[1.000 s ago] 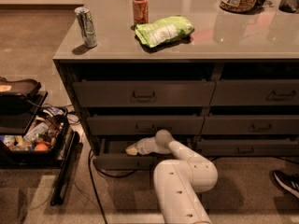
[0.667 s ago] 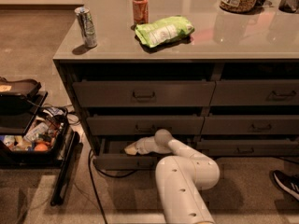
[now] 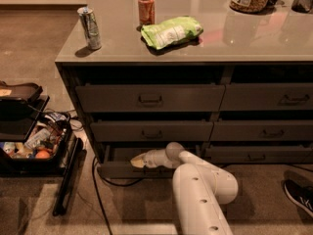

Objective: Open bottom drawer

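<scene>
The end effector [image 3: 139, 161], a pale tip on the robot's white arm [image 3: 201, 190], sits low at the foot of the left drawer stack. It rests at the top edge of the bottom drawer [image 3: 116, 170], about where the handle should be; the handle itself is hidden. Whether the end effector is spread or clamped cannot be told.

The bottom drawer's slim front panel stands a little forward of the 2 taller drawers above it, the middle [image 3: 117, 130] and the top [image 3: 110, 98], with a dark gap behind it. It looks partly open, so the task seems underway, with more pulling outward likely left.

On the bench [image 3: 234, 45] above stand a silver can [image 3: 90, 28], a red can [image 3: 146, 9] and a green snack bag [image 3: 171, 32], well apart from the work.
</scene>
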`<state>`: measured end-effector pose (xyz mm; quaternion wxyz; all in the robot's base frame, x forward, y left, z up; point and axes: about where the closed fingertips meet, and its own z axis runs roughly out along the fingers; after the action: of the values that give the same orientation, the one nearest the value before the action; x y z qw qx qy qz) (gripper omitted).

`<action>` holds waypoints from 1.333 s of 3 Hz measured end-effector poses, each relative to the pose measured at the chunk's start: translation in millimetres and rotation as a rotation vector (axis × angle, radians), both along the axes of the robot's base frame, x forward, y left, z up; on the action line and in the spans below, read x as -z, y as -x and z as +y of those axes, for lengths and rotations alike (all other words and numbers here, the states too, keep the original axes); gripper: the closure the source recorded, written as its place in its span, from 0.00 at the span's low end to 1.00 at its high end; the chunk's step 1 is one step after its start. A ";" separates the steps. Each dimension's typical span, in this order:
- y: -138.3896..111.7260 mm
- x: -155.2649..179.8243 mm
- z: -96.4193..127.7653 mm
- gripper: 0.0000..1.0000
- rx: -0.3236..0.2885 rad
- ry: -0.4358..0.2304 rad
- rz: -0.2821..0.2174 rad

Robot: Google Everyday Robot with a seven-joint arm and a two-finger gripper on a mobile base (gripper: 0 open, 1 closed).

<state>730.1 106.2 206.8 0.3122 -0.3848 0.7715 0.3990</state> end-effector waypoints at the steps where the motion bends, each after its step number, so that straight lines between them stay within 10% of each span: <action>1: 1.3 0.2 0.8 0.81 -0.001 -0.004 0.000; 2: 1.4 0.2 0.9 0.58 -0.001 -0.004 0.000; 3: 1.8 0.6 1.2 0.61 -0.001 -0.004 0.001; 4: 3.0 1.5 1.1 0.84 -0.001 -0.004 0.005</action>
<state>727.1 107.4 205.3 0.3108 -0.3834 0.7715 0.4014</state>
